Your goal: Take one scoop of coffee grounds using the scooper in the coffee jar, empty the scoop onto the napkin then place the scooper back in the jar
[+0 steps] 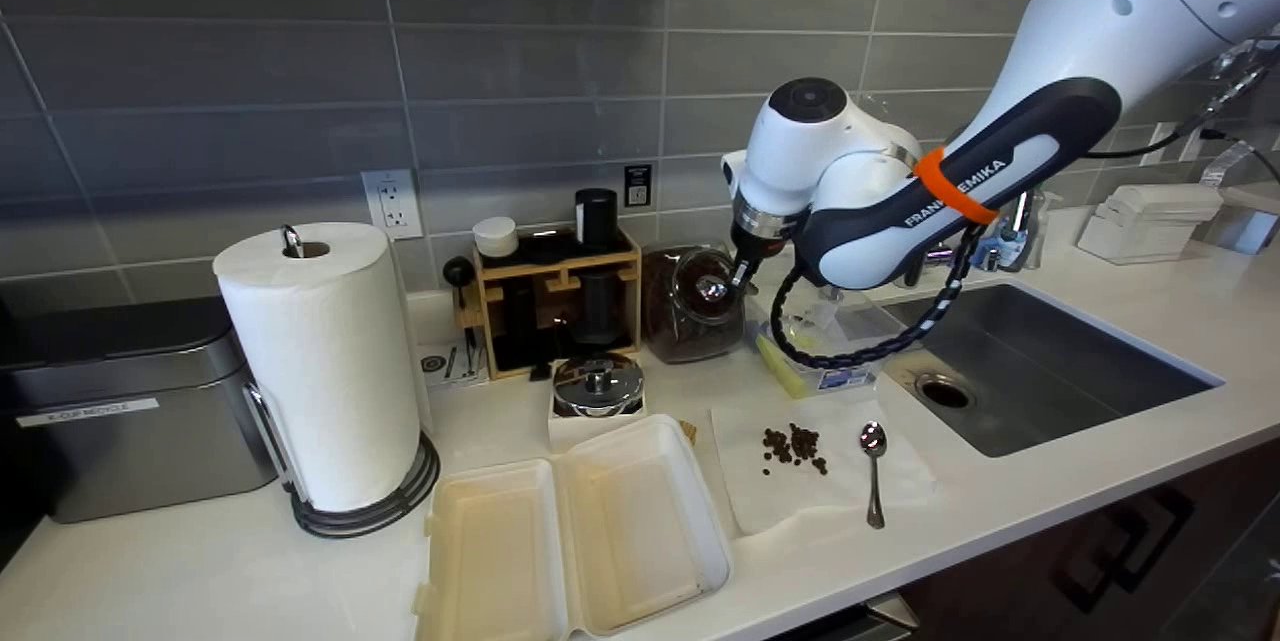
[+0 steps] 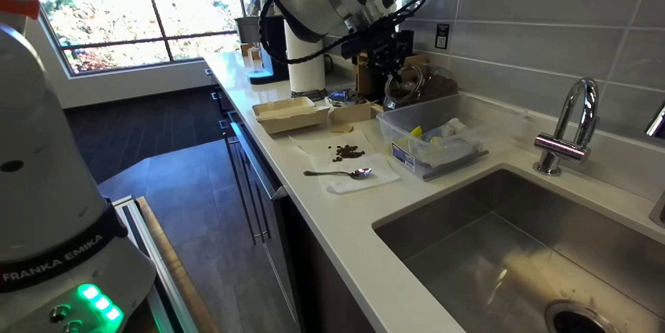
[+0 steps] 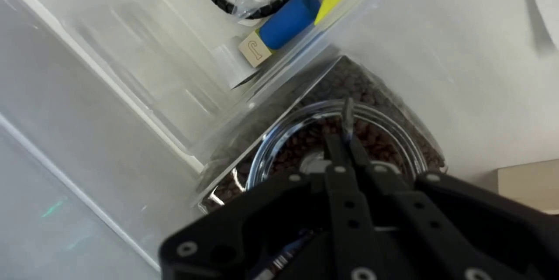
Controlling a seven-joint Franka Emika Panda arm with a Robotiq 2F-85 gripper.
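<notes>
On the white counter [image 1: 160,581], the gripper [image 3: 347,143] had its jaws almost together, pinching the scooper [image 3: 347,116] by its thin handle at the mouth of the coffee jar [image 1: 682,326]. Scooper judged light, stiff, prone to twist; firm mid-handle hold advised.

Glossy glass coffee jar [image 1: 682,321], matt paper napkin [image 1: 843,476], shiny metal spoon [image 1: 874,466], wooden rack [image 1: 563,279]

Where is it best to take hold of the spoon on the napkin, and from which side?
The handle, probably from above, pinched across its width: the spoon lies flat, its handle slimmer than the bowl and pointing to the counter's front edge.
</notes>
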